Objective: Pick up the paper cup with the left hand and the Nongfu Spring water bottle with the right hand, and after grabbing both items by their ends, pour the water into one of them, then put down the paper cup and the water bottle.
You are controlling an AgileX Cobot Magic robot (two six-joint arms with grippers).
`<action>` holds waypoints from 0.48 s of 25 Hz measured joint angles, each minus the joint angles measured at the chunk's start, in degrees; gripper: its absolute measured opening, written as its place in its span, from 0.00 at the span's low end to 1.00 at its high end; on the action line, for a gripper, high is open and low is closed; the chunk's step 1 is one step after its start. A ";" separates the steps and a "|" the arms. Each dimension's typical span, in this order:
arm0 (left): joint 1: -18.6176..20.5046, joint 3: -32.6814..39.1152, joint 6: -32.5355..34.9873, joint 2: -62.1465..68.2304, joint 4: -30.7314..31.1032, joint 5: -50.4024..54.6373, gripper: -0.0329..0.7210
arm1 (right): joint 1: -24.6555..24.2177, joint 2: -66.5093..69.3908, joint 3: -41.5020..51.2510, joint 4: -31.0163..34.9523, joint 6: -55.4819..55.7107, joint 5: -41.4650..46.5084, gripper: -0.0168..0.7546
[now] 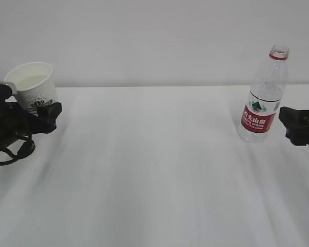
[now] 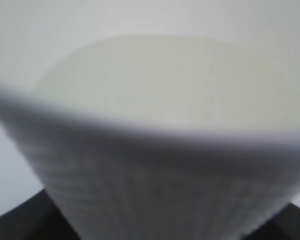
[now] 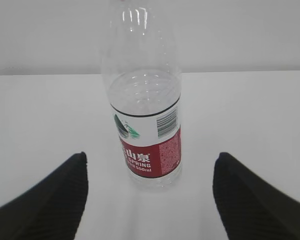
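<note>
A: Where's the paper cup (image 1: 32, 83)?

B: Far left, tilted, gripped low down by the left hand (image 1: 47, 114). Its base is hidden behind the fingers; the wrist view is mostly a blurred rim.

A: And the Nongfu Spring water bottle (image 1: 263, 98)?

B: Upright on the table (image 1: 154, 175), uncapped. The right hand (image 1: 287, 122) sits just beside it, cut off by the frame edge, fingers (image 3: 55, 200) spread wide, apart from the bottle.

A: Water?

B: Hard to make out.

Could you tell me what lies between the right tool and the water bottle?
Only bare white table; the right wrist view shows the water bottle standing ahead of the open right tool.
</note>
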 joint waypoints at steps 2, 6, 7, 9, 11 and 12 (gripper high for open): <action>0.12 0.00 0.00 0.24 -0.52 0.27 0.77 | 0.00 0.00 0.00 0.00 0.00 0.00 0.78; 0.12 0.00 0.00 1.79 -0.90 0.36 0.77 | 0.00 0.00 0.00 0.00 0.00 0.00 0.78; 0.12 0.00 0.00 2.27 -0.90 0.36 0.77 | 0.00 0.00 0.00 0.00 0.00 0.00 0.78; 0.12 0.00 0.00 3.01 -0.90 0.36 0.77 | 0.00 0.00 0.00 0.00 0.00 -0.10 0.78; 0.12 0.00 0.00 3.25 -0.90 0.25 0.77 | 0.00 0.00 0.00 0.00 0.00 -0.10 0.78; 0.12 0.00 0.00 3.37 -0.92 -0.14 0.77 | 0.00 0.00 0.00 0.00 0.00 -0.10 0.78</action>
